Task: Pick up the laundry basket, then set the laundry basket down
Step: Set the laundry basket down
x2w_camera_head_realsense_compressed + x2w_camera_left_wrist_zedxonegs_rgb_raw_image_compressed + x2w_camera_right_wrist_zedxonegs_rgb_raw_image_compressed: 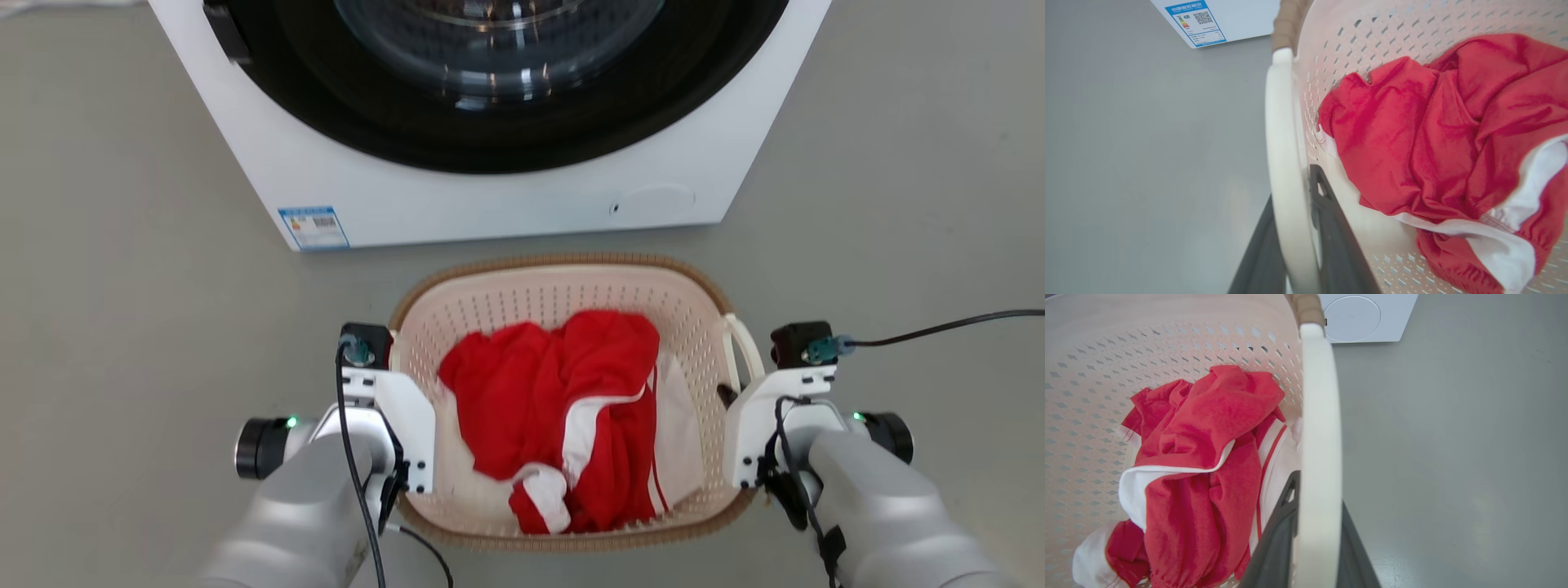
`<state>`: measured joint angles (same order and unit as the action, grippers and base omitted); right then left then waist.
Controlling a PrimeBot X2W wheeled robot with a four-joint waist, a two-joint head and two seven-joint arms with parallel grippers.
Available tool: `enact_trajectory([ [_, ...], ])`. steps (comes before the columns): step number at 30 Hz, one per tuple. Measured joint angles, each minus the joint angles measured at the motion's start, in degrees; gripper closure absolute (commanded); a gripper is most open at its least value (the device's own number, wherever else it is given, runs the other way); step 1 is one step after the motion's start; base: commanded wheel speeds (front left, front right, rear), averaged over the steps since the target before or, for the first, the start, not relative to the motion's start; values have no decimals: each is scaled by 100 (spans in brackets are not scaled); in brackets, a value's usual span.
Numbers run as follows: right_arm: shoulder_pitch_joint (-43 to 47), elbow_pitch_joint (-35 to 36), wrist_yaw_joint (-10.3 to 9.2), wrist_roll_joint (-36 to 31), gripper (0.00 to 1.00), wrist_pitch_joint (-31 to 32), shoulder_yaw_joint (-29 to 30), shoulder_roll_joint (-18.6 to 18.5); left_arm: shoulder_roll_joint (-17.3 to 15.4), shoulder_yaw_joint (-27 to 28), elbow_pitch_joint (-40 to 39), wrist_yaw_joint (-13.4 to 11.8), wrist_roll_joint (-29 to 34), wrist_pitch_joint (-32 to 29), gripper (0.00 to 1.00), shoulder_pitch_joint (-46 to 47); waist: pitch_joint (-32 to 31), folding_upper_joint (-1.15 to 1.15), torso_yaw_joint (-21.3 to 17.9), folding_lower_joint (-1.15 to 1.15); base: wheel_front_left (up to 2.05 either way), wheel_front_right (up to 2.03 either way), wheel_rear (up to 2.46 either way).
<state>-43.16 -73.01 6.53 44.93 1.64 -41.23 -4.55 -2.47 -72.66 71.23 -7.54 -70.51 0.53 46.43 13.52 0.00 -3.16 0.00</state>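
Note:
The laundry basket (563,282), cream and perforated with a brown woven-look rim, sits in front of me between both arms. A red and white garment (563,408) lies bunched inside it. My left gripper (406,425) is at the basket's left side; in the left wrist view its dark fingers (1331,220) are shut on the white left handle (1284,163). My right gripper (735,400) is at the right side, its fingers (1278,531) shut on the white right handle (1318,428). Whether the basket rests on the floor or hangs just above it, I cannot tell.
A white front-loading washing machine (490,196) stands just beyond the basket, its dark round door closed and a blue label (313,226) at its lower left corner. Grey floor (122,286) spreads to both sides. A black cable (939,327) trails right from the right wrist.

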Motion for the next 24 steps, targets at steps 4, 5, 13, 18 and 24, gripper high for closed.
enact_trajectory([
  [4, -164, 45, 0, 5, 100, -236, -4, -55, 2, 0, 0, -62, 53, 190, 100, 216, 308, 0, 31, 0, 0, 0, 0],
  [5, -202, 73, 0, 5, 100, -303, -5, -75, 5, 0, -1, -105, 63, 269, 100, 269, 391, 0, 38, 0, 0, 0, 0],
  [13, -544, 289, 0, 107, 100, -671, -51, -258, 24, 0, -2, -211, 201, 608, 100, 709, 1140, 0, 96, 0, 0, 0, 0],
  [18, -748, 388, 1, 107, 100, -934, -142, -376, 25, 8, -18, -315, 203, 781, 100, 955, 1575, 0, 123, 0, 0, 0, 0],
  [24, -966, 424, 1, 162, 100, -1101, -190, -431, 32, 14, -25, -417, 245, 940, 100, 1180, 1948, 0, 127, 0, 0, 0, 0],
])
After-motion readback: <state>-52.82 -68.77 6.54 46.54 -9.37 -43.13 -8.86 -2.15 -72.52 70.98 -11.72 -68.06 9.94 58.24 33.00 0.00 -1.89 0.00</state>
